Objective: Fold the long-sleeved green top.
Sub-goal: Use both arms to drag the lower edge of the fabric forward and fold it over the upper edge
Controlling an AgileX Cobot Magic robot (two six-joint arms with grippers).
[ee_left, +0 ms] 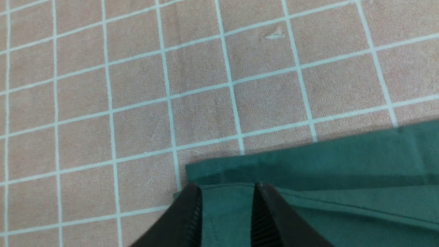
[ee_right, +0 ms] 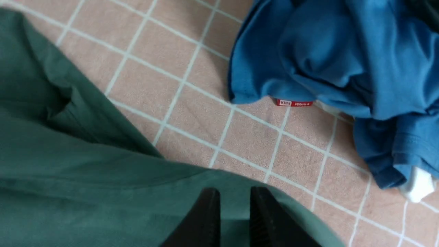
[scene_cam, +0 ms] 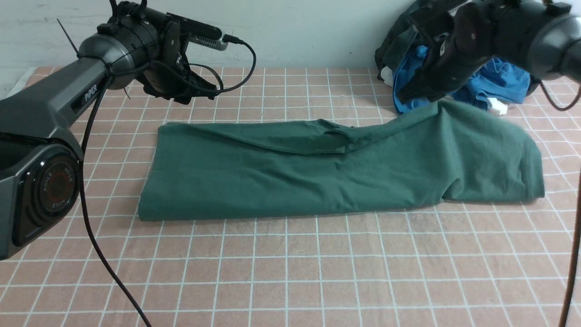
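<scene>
Stretching across the near part of the front view is bare tablecloth [scene_cam: 290, 272], pink with a white grid. A black cable [scene_cam: 97, 254] trails over it on the left.

Beyond that lies the green long-sleeved top [scene_cam: 317, 181], about mid-table, folded into a long band. Its long axis runs left to right, parallel to the table's near edge. The left end is squared off and flat. The right end is broader and humps up in a loose bulge that reaches further back. A folded-over flap runs along the far side towards the centre, ending in a ragged crease. Neck and cuffs are not visible, so I cannot tell which end is the collar.

The left gripper [ee_left: 226, 187] hangs above the far-left corner of the top, where a stitched edge shows. Its jaws are parted, with nothing pinched and cloth visible through the gap. The right gripper [ee_right: 233, 192] hangs over the far edge of the right-hand bulge. Its jaws are a narrow slit apart, likewise empty.

Just behind that edge sits a crumpled blue garment [scene_cam: 499, 81] with a red label [ee_right: 294, 103], a white scrap [scene_cam: 499, 106] and a dark garment [scene_cam: 395, 41], heaped against the pale wall [scene_cam: 295, 27].
</scene>
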